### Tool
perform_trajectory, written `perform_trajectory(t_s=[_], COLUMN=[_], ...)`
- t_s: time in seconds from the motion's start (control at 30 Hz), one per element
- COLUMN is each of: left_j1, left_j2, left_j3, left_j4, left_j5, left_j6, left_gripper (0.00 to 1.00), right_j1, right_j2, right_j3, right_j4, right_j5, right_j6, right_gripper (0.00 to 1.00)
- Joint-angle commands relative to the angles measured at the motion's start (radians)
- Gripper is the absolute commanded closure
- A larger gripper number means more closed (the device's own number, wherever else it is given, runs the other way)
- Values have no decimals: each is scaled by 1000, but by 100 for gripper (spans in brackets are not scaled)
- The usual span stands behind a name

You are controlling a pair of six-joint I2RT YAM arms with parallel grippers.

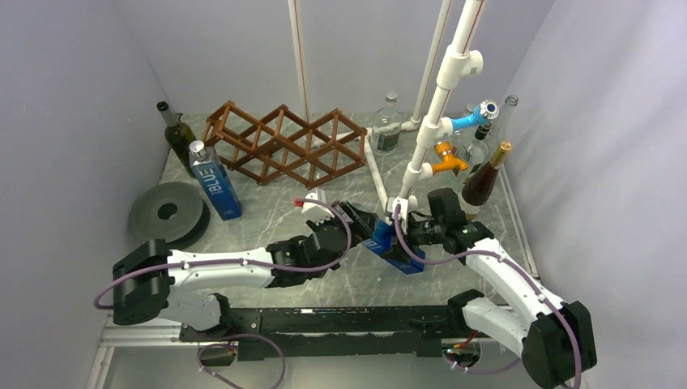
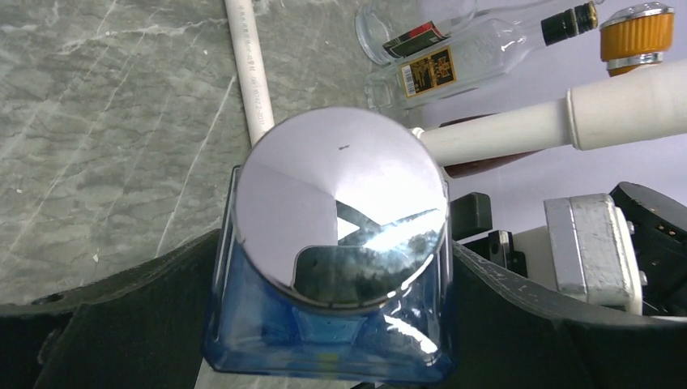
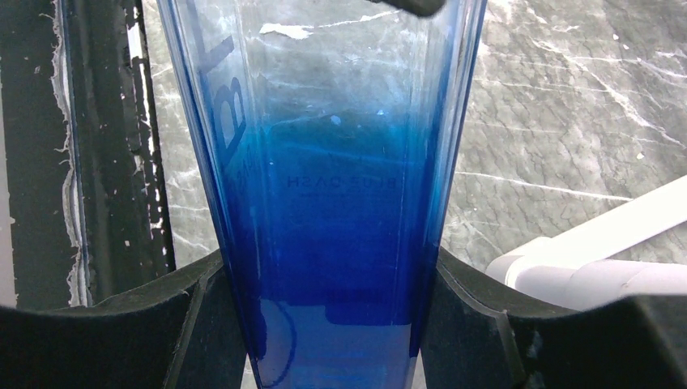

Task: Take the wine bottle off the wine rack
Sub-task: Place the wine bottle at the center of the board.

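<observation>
Sitting clear of the wine rack (image 1: 283, 142) already, by the look of it: wine bottle (image 1: 397, 251) out in front of the arm bases, well apart from the brown lattice, with the rack behind it and to the left. Clamped by one gripper only: not yet by the left, still open around the shoulder just under the silver cap (image 2: 340, 211), but by the right gripper (image 1: 409, 231) across the blue glass body further down. Pressed against both pads in the right wrist view, with no gap to be seen. Equally near to either arm, then, being in the grasp of the right, with the left about to close on it.

Seemingly tilted rather than upright, with the long axis running cap-end toward the left gripper and base toward the near right. Offered as a judgement only, with so little blue showing from above. Probably calling next for a set-down or a handover, and turning on that tilt — best not to let go of one end without the other end supported.

Hard to make out: base touching the marble table (image 1: 267, 203) or hanging above it — cut off in both wrist views, buried under the two wrists from above. Rack cells apparently empty, though partly screened by their own slats at the far side. Not to be confused with the second blue bottle (image 1: 215, 180), standing upright near the rack's left end.
</observation>
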Motion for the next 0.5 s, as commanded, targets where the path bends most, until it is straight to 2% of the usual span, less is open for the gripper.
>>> perform_trajectory(t_s=[0.0, 0.3, 0.47], left_j1=[-6, -13, -16], left_j2=[26, 54, 54], left_j3=[58, 48, 23], left_j4=[-47, 30, 113], left_j5=[-46, -42, -44], left_j6=[-52, -24, 11], left_gripper=[5, 10, 23], right_j1=[-2, -3, -3], right_j2=[-38, -40, -41], right_j3=[35, 34, 35], right_j4=[100, 102, 100], right_j5=[-77, -77, -78], right_j6=[-4, -4, -7], right_gripper=[100, 100, 100])
